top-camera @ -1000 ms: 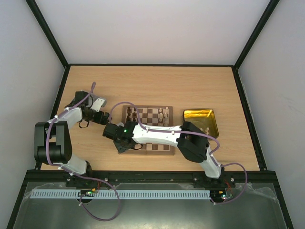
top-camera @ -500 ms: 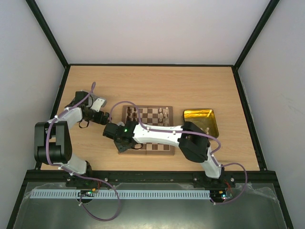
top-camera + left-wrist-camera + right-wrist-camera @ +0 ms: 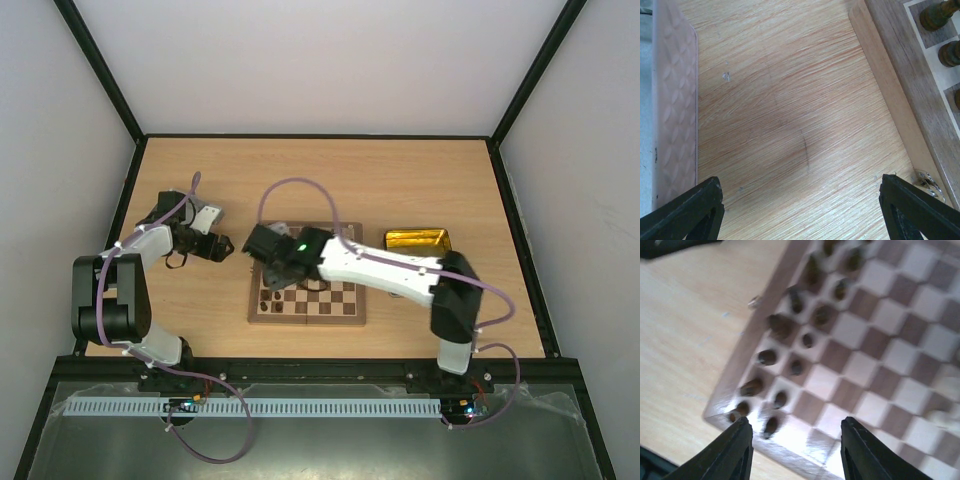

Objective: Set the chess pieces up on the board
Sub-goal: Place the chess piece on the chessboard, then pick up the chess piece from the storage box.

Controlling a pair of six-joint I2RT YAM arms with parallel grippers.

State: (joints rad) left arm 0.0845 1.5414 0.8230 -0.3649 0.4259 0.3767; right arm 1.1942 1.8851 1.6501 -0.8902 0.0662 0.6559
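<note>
Observed: right gripper point(image 3: 795, 432) with fingers spread, nothing between them, poised over left side of board point(image 3: 306, 318). Board lies mid-table, in front of both arms. Dark brown chess pieces point(image 3: 780, 326) stand in two rows along that left edge; wrist view blurred, count not reliable. Several cream pieces point(image 3: 941, 416) visible toward opposite side, indistinct. Left gripper point(image 3: 800, 200) has fingers wide apart, empty, over bare table point(image 3: 780, 125) just beside board's left border. Gold tray point(image 3: 418, 240) to right of board, partly hidden by right arm.
</note>
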